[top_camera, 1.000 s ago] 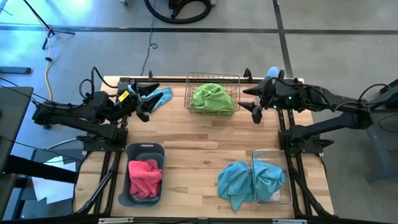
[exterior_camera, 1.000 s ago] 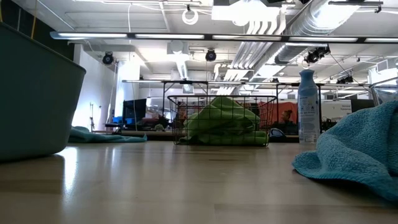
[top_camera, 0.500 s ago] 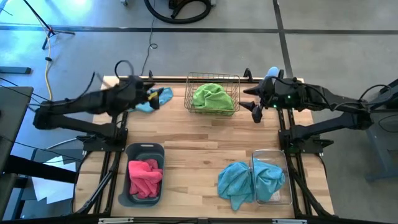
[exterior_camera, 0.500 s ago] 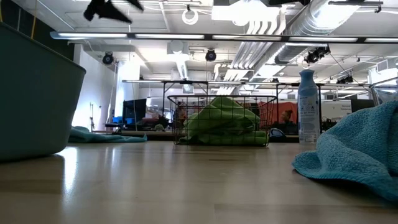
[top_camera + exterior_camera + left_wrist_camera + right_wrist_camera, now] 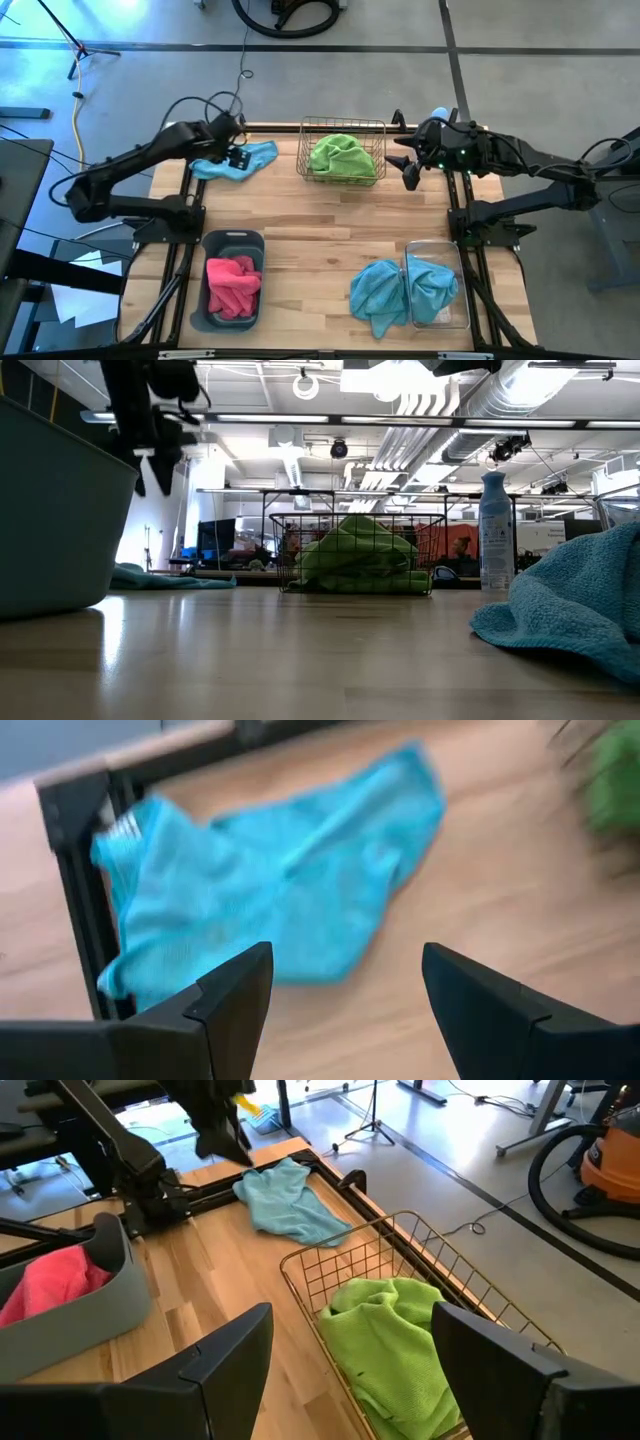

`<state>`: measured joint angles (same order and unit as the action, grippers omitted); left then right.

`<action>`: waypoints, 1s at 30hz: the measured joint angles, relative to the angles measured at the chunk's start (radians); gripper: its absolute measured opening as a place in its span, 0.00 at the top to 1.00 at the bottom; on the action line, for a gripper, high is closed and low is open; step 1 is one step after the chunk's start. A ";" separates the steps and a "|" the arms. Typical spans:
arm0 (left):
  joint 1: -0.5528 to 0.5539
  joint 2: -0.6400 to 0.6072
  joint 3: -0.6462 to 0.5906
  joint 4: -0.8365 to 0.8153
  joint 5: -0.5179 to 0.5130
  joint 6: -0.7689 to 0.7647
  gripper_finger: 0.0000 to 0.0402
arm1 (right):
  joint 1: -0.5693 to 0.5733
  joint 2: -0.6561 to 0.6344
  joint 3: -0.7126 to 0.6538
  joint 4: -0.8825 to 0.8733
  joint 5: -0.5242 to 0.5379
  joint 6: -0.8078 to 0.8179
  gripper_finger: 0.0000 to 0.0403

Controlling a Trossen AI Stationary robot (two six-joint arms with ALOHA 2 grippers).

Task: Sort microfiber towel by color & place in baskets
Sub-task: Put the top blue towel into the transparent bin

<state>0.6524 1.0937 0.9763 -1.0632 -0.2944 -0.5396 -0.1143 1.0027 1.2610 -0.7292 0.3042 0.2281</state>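
Note:
A blue towel [image 5: 250, 160] lies spread on the table's far left corner [image 5: 280, 880], one end reaching the dark frame rail. My left gripper [image 5: 345, 970] hangs open above it, slanting down, touching nothing [image 5: 155, 465]. The brass wire basket [image 5: 343, 128] holds a green towel [image 5: 343, 155]. A pink towel [image 5: 233, 283] lies in the grey tub [image 5: 232, 240]. Over the clear tub's [image 5: 455, 310] left wall drapes another blue towel [image 5: 385, 290]. To the right of the wire basket, my right gripper [image 5: 405, 170] is raised and open [image 5: 350, 1330].
A pale blue spray bottle [image 5: 495, 530] stands at the far right edge behind my right arm. Bare wood [image 5: 330, 235] lies between the wire basket and the two near tubs. Dark frame rails [image 5: 195, 215] run along the table's left and right edges.
My left arm has lowered and turned. Its gripper has tipped from near level to slanting steeply down and has come down over the blue towel, staying open. The towel has not moved.

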 joint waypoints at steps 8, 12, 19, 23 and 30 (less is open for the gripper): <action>0.115 0.183 -0.014 0.031 0.026 0.166 0.39 | 0.000 0.000 0.000 -0.025 0.000 0.029 0.34; 0.199 0.281 -0.014 0.052 0.062 0.235 0.39 | 0.000 0.000 0.000 -0.052 0.000 0.044 0.34; 0.293 0.413 -0.014 0.071 0.133 0.288 0.39 | 0.000 0.000 0.000 -0.060 0.000 0.060 0.34; 0.312 0.463 -0.014 0.116 0.133 0.281 0.39 | 0.000 0.000 0.000 -0.060 0.007 0.063 0.34; 0.321 0.521 -0.014 0.151 0.126 0.268 0.39 | 0.000 0.000 0.000 -0.060 0.010 0.086 0.34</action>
<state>0.9734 1.6146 0.9627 -0.9120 -0.1683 -0.2712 -0.1143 1.0029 1.2610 -0.7891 0.3141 0.3141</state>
